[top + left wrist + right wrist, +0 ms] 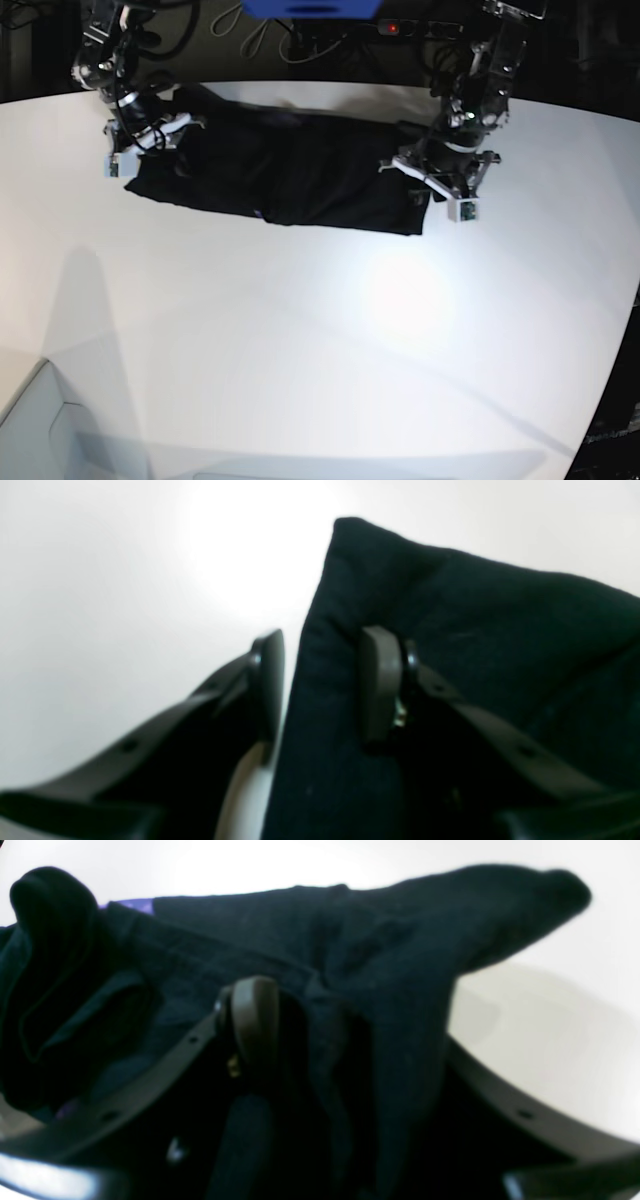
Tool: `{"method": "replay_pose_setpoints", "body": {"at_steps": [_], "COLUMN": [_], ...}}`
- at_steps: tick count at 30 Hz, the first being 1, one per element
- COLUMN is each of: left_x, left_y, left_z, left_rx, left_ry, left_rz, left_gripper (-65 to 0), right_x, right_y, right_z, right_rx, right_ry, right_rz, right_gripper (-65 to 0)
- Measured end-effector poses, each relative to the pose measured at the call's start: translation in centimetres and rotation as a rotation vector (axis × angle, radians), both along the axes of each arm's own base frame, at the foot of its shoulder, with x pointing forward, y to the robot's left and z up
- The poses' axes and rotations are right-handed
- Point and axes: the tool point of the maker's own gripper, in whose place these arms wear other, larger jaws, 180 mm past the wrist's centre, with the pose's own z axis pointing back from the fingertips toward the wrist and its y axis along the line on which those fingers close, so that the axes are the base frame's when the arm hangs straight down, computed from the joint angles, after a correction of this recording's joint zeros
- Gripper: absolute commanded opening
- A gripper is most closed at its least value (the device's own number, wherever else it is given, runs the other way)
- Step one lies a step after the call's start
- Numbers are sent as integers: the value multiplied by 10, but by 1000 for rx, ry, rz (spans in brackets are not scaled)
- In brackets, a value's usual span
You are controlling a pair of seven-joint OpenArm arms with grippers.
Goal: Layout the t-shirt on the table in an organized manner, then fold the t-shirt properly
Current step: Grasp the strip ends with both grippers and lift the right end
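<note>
The t-shirt (290, 175) lies as a long dark band across the far part of the table (320, 360), stretched between the two arms, with a sliver of purple print showing along its near edge.

**Left gripper** (320, 680) — positioned at the end of the t-shirt on the base view's right. The left wrist view shows the edge of the black fabric lying beneath the two open fingers; one pad is over the cloth, the other sits just beside its edge with a thin strip of table visible between. The grip is not yet established, at a corner of the shirt.

**Right gripper** (340, 1040) — positioned at the opposite end of the t-shirt. In the right wrist view one finger pad is visible, bunched fabric fills the space beside it, and the other finger is hidden under cloth. Whether the jaws have fully clamped the shirt cannot be told.

**Procedure, as judged from this state:**

1. Confirm that the right gripper has seized a single edge of the t-shirt, not a wad of several layers.
2. Draw both ends apart evenly, away from the shirt's centre, so the band flattens.
3. Keep both ends at equal height above the table — uneven lift risks twisting the body.
4. Lower the shirt flat before starting any fold.
</note>
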Motion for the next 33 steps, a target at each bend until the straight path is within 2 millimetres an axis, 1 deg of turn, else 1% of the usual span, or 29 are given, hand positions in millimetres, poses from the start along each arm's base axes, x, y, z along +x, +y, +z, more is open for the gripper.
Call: {"method": "replay_pose_setpoints", "body": {"at_steps": [6, 7, 8, 9, 11, 12, 17, 19, 21, 23, 25, 27, 29, 31, 33], "left_x": [-1, -2, -2, -3, -3, -2, 6, 4, 2, 1, 1, 0, -8, -14, -11], "left_y": [-1, -2, -2, -3, -5, -6, -10, -10, -2, 15, 31, 51, 71, 75, 73], "left_z": [4, 4, 6, 7, 12, 16, 36, 42, 47, 53, 52, 44, 27, 20, 21], "left_rx": [-4, -6, -7, -10, -15, -19, -30, -34, -40, -25, -9, 13, 40, 46, 37], "left_ry": [3, 7, 8, 12, 9, 1, -55, -70, -80, -95, -90, -77, -23, 1, -3], "left_rz": [1, 0, 2, 1, -3, -6, -17, -15, 15, 57, 97, 145, 193, 203, 205], "left_gripper": [-407, -407, -407, -407, -407, -407, -407, -407, -407, -407, -407, -407, -407, -411, -412], "right_x": [1, 1, 1, 0, -1, -1, -1, -1, 2, 4, 5, 6, 7, 9, 11], "right_y": [-1, 0, 0, 0, 1, 3, 3, 3, 3, 3, 3, 3, 2, 2, 1], "right_z": [1, 1, 0, 0, -2, -2, -2, -2, -1, -1, 0, 2, 6, 12, 22], "right_rx": [0, 0, 0, 1, 3, 10, 10, 10, 7, 3, 0, -10, -41, -64, -84], "right_ry": [-2, -2, -2, 3, 14, 12, 12, 13, 12, 13, 14, 11, 19, 11, -10], "right_rz": [-3, -3, -3, -1, 4, 2, 2, 2, 7, 10, 13, 18, 38, 43, 46], "right_gripper": [-399, -414, -445, -498, -637, -650, -650, -650, -650, -650, -650, -650, -650, -650, -650]}}
